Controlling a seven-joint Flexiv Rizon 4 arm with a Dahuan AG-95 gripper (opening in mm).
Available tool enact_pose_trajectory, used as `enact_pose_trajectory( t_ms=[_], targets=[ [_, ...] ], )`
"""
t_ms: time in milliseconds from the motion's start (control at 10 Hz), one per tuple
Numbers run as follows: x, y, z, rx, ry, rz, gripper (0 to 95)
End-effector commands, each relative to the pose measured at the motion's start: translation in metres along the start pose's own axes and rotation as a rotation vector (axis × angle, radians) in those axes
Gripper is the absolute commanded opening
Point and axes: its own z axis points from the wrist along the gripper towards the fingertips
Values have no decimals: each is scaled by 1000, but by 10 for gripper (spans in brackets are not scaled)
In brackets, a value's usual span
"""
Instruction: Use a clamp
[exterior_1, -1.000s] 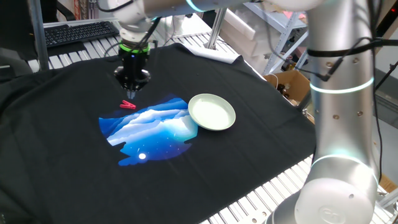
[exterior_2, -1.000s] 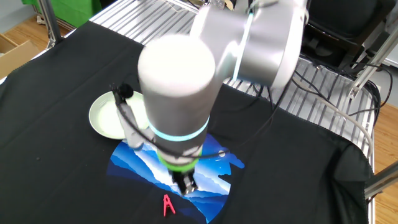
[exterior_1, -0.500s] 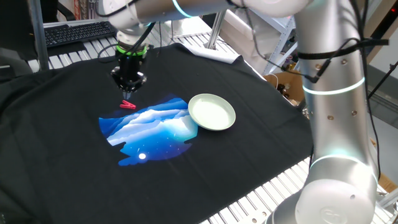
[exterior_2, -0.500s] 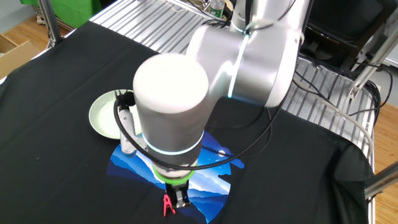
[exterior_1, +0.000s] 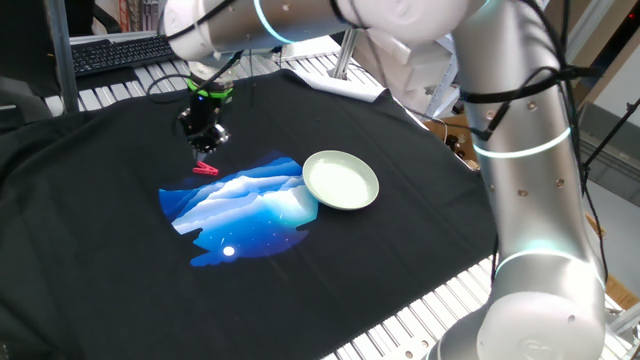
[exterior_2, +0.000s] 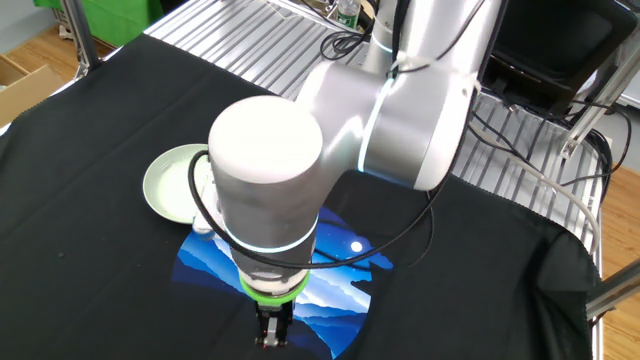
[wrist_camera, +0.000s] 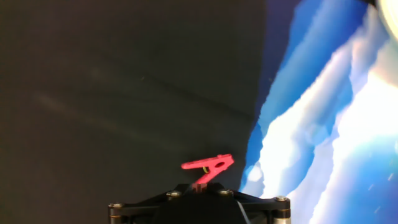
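Note:
The clamp (exterior_1: 206, 169) is a tiny red clip lying flat on the black cloth, just off the far left tip of the blue print (exterior_1: 245, 205). My gripper (exterior_1: 203, 150) points down and hovers just above the clamp, not touching it. In the hand view the clamp (wrist_camera: 208, 167) lies low in the frame, right above the gripper's black base (wrist_camera: 199, 208); the fingers do not show there. In the other fixed view the gripper (exterior_2: 270, 338) hangs over the spot and hides the clamp. The finger gap is too small to read.
A pale green round plate (exterior_1: 341, 180) sits on the cloth right of the print and also shows in the other fixed view (exterior_2: 170, 185). The black cloth (exterior_1: 100, 250) covers the table. A keyboard (exterior_1: 125, 50) lies at the back left. The arm's big elbow (exterior_2: 265, 170) looms over the print.
The gripper has shifted a little along the cloth and now stands right over the clamp, covering it in the other fixed view. The clamp and plate have not moved.

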Motion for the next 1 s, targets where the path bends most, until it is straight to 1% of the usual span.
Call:
enact_pose_trajectory(
  t_ms=[100,200,300,500,800,1000],
  targets=[
    [-5,11,7,-37,-7,275,0],
    [-6,13,9,-51,-8,322,190],
    [-7,15,11,-69,-9,382,190],
    [-8,16,15,-89,-6,496,190],
    [-12,16,21,-90,0,625,190],
    [-17,14,23,-91,7,737,190]
  ],
)
